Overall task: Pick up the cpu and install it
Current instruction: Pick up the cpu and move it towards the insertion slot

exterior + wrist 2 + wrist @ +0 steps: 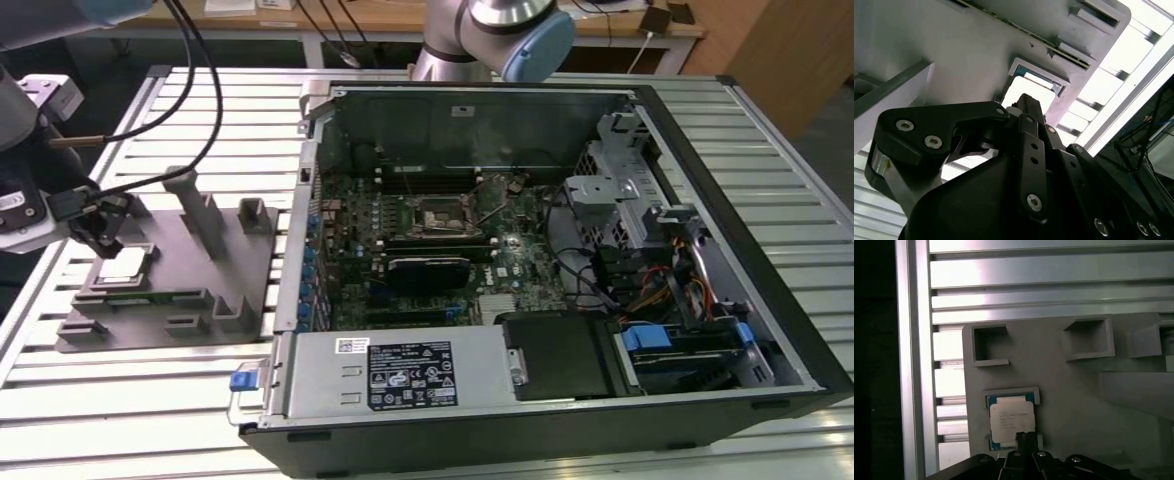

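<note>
Silver-topped, the cpu (1012,422) is seen seated in a grey tray (1074,405) recess just beneath the hand (1021,440) in the first wrist view. An open computer case (561,250) well beyond the hand is shown in the exterior view. The hand is closed.

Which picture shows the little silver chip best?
The first wrist view: the chip lies in its grey tray, seen from above. The exterior view shows it tiny; in the second wrist view the gripper covers part of it.

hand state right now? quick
Hand: closed; its tip is at the cpu, which lies in its pocket on the grey tray.
</note>
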`<move>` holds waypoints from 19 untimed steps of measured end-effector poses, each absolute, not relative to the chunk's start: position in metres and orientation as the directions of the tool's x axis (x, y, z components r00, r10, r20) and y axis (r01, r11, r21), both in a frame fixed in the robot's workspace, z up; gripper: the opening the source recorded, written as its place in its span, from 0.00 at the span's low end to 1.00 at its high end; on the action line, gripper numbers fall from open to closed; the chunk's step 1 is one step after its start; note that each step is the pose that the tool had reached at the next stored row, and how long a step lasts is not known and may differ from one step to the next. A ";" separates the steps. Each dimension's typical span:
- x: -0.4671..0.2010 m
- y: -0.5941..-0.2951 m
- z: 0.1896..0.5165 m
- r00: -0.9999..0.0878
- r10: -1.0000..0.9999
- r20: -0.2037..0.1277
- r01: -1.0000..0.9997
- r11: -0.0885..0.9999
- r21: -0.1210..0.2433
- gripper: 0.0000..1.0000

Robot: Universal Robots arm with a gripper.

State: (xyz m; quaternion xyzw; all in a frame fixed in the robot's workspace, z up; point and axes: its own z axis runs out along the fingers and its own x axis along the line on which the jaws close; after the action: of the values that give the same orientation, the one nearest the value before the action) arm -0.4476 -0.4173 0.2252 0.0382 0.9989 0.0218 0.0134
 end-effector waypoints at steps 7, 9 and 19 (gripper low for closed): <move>-0.449 -0.417 0.216 -0.997 0.077 -0.025 0.076 0.996 0.045 0.11; -0.449 -0.417 0.213 -0.997 0.077 -0.025 0.076 0.996 0.045 0.11; -0.450 -0.416 0.209 -0.997 0.077 -0.025 0.076 0.996 0.049 0.11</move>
State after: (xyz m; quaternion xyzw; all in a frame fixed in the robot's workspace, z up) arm -0.4499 -0.4165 0.2091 0.0382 0.9989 0.0241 0.0134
